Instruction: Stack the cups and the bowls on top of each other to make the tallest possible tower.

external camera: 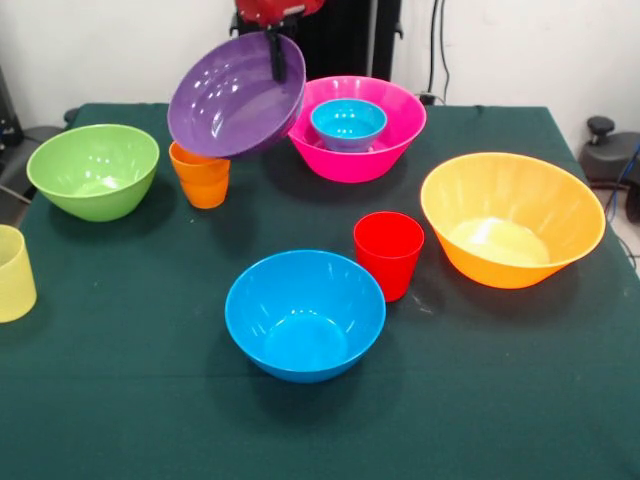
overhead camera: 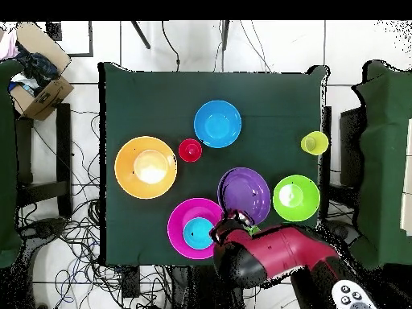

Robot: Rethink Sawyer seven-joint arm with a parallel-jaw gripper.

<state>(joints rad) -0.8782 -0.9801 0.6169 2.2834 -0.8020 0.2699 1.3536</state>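
My gripper (external camera: 276, 52) is shut on the far rim of the purple bowl (external camera: 236, 94), which hangs tilted above the table. Just below its lower edge an orange cup (external camera: 201, 176) stands upright. The small blue bowl (external camera: 348, 123) sits inside the pink bowl (external camera: 390, 150) right beside it. The lime green bowl (external camera: 92, 170) is at the left and the pale yellow cup (external camera: 14, 273) at the left edge. A red cup (external camera: 388, 253) stands between the large blue bowl (external camera: 304, 313) and the orange bowl (external camera: 512, 218). No tower shows. From overhead the purple bowl (overhead camera: 244, 193) hides the orange cup.
The dark green cloth ends at the table edges (external camera: 300, 470). From overhead, the red arm (overhead camera: 273, 253) reaches in from the bottom, a cardboard box (overhead camera: 36, 80) sits off the table at the upper left, and cables lie on the floor.
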